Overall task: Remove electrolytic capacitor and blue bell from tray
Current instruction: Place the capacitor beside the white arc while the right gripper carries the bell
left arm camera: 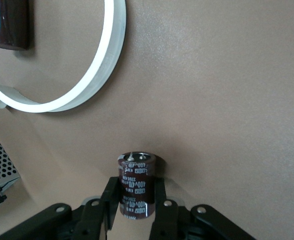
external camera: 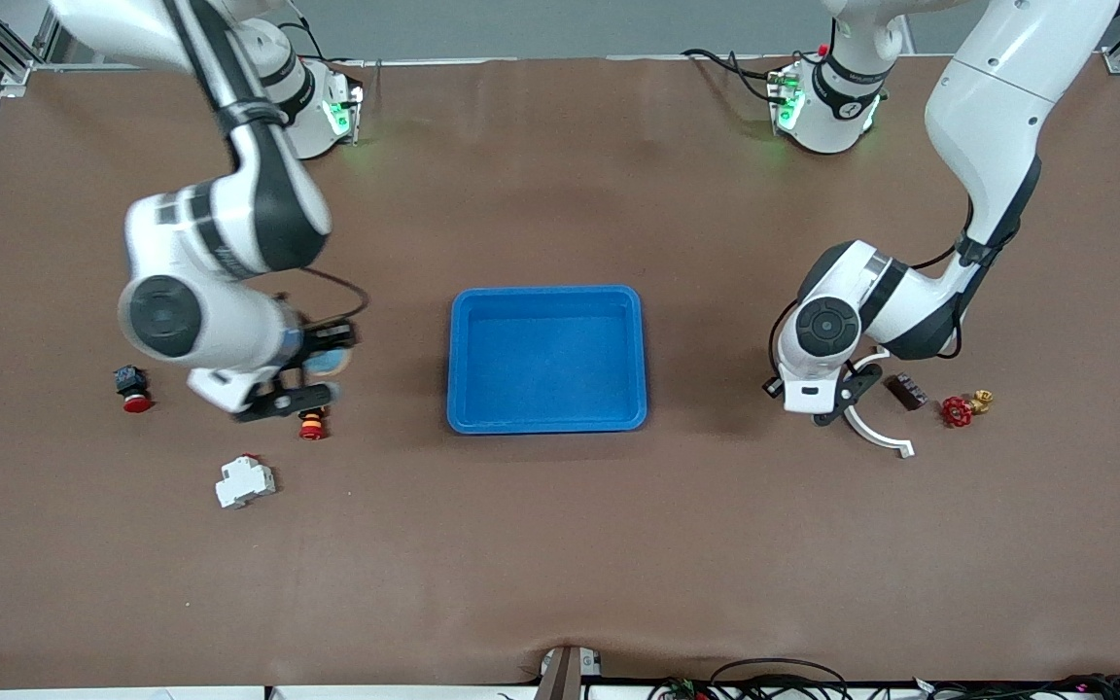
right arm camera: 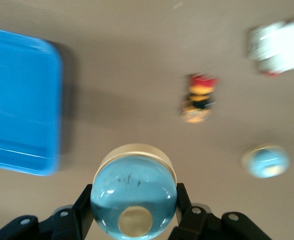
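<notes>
Front view: my right gripper (external camera: pixel 312 374) hangs over the brown table (external camera: pixel 560 544) toward the right arm's end, between the blue tray (external camera: pixel 547 358) and a black button with a red cap (external camera: pixel 132 387). Its fingers are closed on the bell (external camera: pixel 331 361), which shows as a pale blue dome. Just below the gripper in this view stands a small red and yellow part (external camera: pixel 312 424), and nearer to the camera lies a white block (external camera: pixel 245 481). My left gripper (external camera: pixel 837 397) is low over the table toward the left arm's end, beside a white curved strip (external camera: pixel 873 428). Near it lie a dark capacitor (external camera: pixel 907 390) and a red valve wheel (external camera: pixel 958 411).

Left wrist view: my fingers (left arm camera: pixel 112 197) are pressed close on the capacitor in my grip (left arm camera: pixel 136 184), a dark brown cylinder that stands upright. On its sleeve I can read "400" in white; the other print I cannot read. The white curved strip lies apart on the table.

Right wrist view: my fingers (right arm camera: pixel 83 210) hold the bell at both sides of its blue dome. The tray is close by. A second blue dome (right arm camera: pixel 266 161) lies on the table.
</notes>
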Controlling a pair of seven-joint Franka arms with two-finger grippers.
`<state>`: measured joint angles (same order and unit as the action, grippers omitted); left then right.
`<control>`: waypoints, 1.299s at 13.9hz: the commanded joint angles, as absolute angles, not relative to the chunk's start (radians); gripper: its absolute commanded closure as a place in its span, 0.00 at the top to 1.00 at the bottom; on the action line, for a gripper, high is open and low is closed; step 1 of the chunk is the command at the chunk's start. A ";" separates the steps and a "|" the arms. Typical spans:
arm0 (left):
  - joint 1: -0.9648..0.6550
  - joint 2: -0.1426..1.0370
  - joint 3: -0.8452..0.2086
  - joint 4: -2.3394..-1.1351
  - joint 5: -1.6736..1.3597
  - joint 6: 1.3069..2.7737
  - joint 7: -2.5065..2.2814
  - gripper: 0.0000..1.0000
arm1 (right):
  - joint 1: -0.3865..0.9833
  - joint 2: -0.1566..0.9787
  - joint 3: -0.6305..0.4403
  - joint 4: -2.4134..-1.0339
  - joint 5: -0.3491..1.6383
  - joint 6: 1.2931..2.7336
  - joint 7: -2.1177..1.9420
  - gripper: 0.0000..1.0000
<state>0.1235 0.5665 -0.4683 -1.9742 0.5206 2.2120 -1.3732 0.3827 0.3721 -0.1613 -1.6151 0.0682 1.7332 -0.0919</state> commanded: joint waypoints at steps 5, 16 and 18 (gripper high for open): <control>0.166 0.565 -0.471 -1.988 0.554 2.233 -1.365 0.78 | 0.117 0.494 -0.138 -1.582 -0.110 1.974 -0.760 0.00; 0.166 0.499 -0.546 -1.859 0.535 2.123 -1.371 1.00 | -0.026 0.741 -0.135 -1.580 -0.100 2.307 -1.161 0.00; 0.167 0.471 -0.548 -1.839 0.535 2.071 -1.333 1.00 | -0.050 0.767 -0.129 -1.580 -0.097 2.319 -1.192 0.00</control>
